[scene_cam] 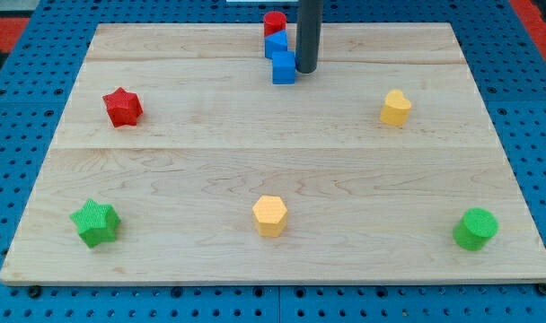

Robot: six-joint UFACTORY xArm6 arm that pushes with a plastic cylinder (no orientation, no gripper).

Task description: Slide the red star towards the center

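Note:
The red star (122, 107) lies on the wooden board (273, 161) at the view's left, in its upper half. My tip (306, 70) rests near the top middle of the board, far to the right of the red star. It stands just right of a blue cube (283, 67), close to it or touching. Above that cube sit a second blue block (275, 44) and a red cylinder (274, 23) in a short column.
A yellow heart-like block (396, 108) lies at the upper right. A yellow hexagon (269, 215) lies at the bottom middle. A green star (95, 222) sits at the bottom left and a green cylinder (475, 229) at the bottom right. Blue pegboard surrounds the board.

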